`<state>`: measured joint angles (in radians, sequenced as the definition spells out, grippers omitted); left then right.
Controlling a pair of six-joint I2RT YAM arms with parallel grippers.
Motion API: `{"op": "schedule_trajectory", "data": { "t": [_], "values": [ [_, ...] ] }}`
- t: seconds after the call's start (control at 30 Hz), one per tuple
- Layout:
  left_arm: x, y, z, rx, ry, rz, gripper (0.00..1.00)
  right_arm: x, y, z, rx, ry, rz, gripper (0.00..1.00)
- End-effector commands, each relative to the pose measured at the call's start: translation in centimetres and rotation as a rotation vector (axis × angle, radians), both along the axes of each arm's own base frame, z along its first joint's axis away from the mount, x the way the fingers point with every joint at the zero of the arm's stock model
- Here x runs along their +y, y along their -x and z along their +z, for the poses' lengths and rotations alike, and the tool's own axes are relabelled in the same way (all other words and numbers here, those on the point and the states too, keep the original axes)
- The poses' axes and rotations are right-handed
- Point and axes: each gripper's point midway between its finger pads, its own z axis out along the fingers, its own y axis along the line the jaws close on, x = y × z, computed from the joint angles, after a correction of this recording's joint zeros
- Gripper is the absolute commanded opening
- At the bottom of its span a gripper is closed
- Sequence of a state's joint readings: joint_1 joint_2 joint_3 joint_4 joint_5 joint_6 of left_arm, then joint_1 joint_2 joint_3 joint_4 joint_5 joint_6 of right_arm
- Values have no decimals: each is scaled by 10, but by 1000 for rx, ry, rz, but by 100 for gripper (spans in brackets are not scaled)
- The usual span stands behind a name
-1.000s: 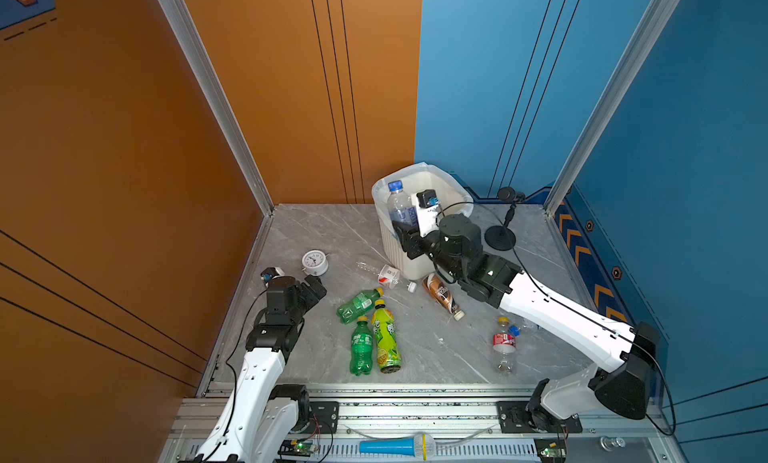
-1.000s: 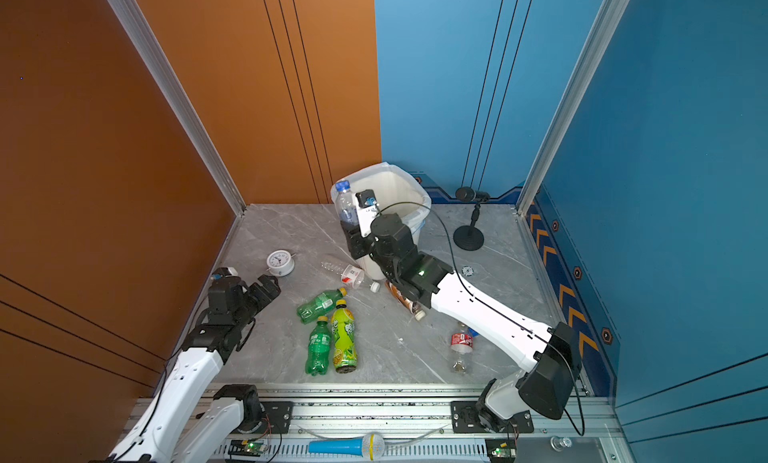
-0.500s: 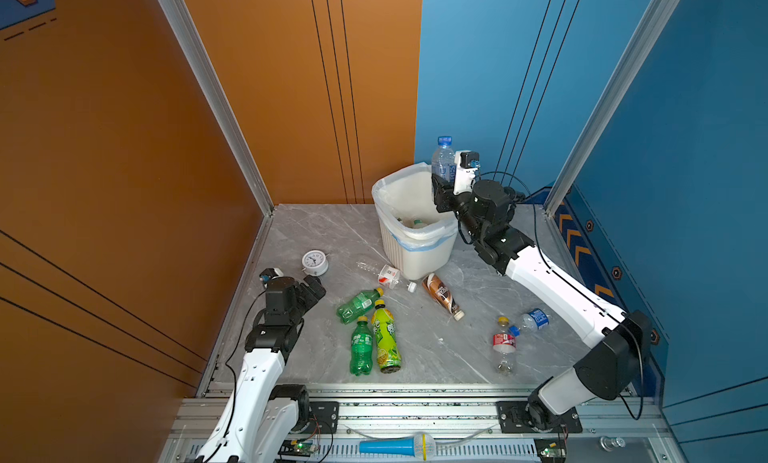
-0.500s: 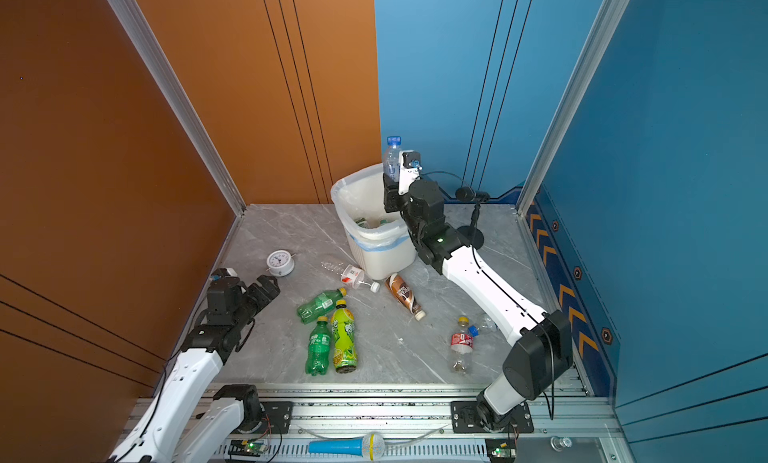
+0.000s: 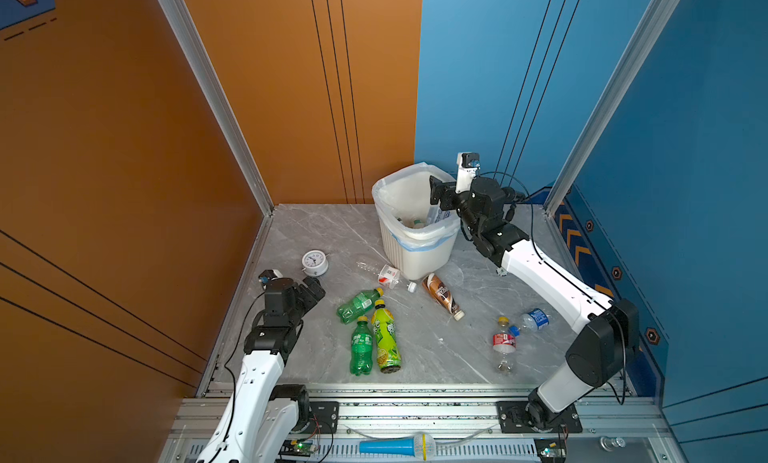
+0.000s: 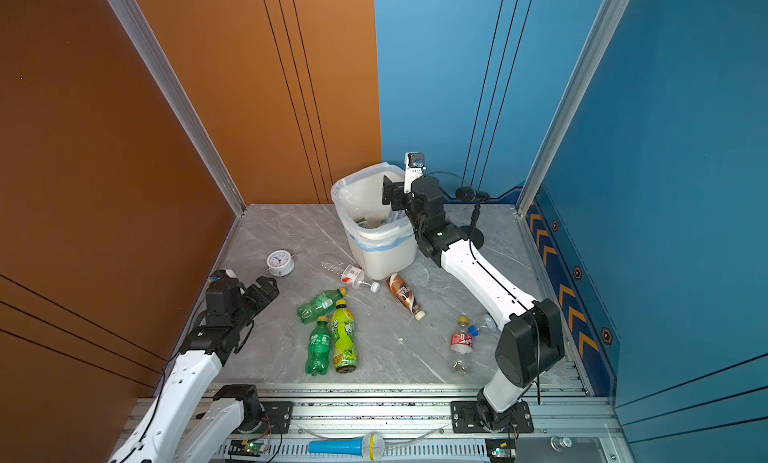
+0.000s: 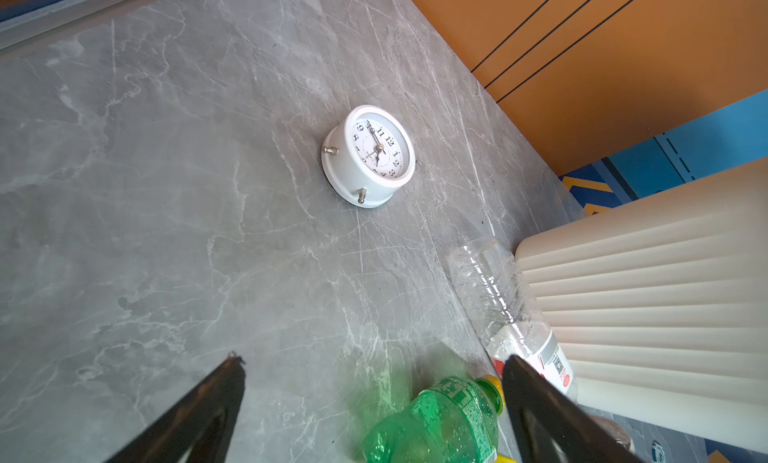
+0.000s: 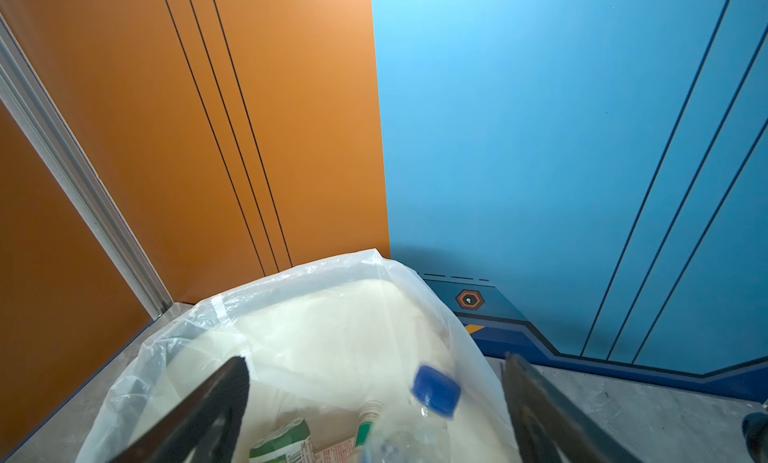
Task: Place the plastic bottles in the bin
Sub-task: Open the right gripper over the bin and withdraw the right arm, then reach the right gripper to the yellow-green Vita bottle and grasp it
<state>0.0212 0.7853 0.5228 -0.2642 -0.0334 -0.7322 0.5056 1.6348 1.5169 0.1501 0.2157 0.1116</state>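
The white ribbed bin with its bag liner stands at the back. My right gripper hangs open over its mouth. Below the spread fingers a clear bottle with a blue cap, blurred, is inside the bag among other bottles. On the floor lie two green bottles, a yellow-green one, a brown one and several clear ones. My left gripper is open and empty, left of the green bottle.
A small white alarm clock sits on the floor near the left arm. A black round-based stand stands behind the right arm. Orange and blue walls close in the grey floor. A blue microphone lies on the front rail.
My right gripper carried the clear blue-capped bottle up over the bin, then opened; the bottle has dropped into the bag. The left arm has not moved.
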Motion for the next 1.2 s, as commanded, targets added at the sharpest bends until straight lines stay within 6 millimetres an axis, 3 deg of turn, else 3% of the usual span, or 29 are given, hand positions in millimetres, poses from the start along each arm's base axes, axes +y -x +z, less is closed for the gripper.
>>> {"op": "schedule_trajectory", "data": {
  "t": [0.0, 0.1, 0.2, 0.47, 0.6, 0.87, 1.17],
  "values": [
    [0, 3, -1, 6, 17, 1, 97, -14, 25, 41, -84, -77, -16, 100],
    [-1, 1, -2, 5, 19, 0, 98, -23, 47, 43, -77, -103, -8, 100],
    [-2, 1, -5, 8, 32, -4, 98, -33, 70, 24, -16, -126, 0, 100],
    [-4, 0, -14, 19, 51, -6, 98, -60, 138, -96, 276, -133, -14, 100],
    [-6, -2, -15, 17, 60, -12, 98, -60, 158, -126, 400, -125, 0, 100],
    [-7, 2, -22, 17, 77, -5, 98, -28, 183, -159, 524, -114, 52, 100],
    [-6, 4, -26, 24, 66, -11, 98, 44, 220, -197, 653, -59, 186, 100]
  ]
}}
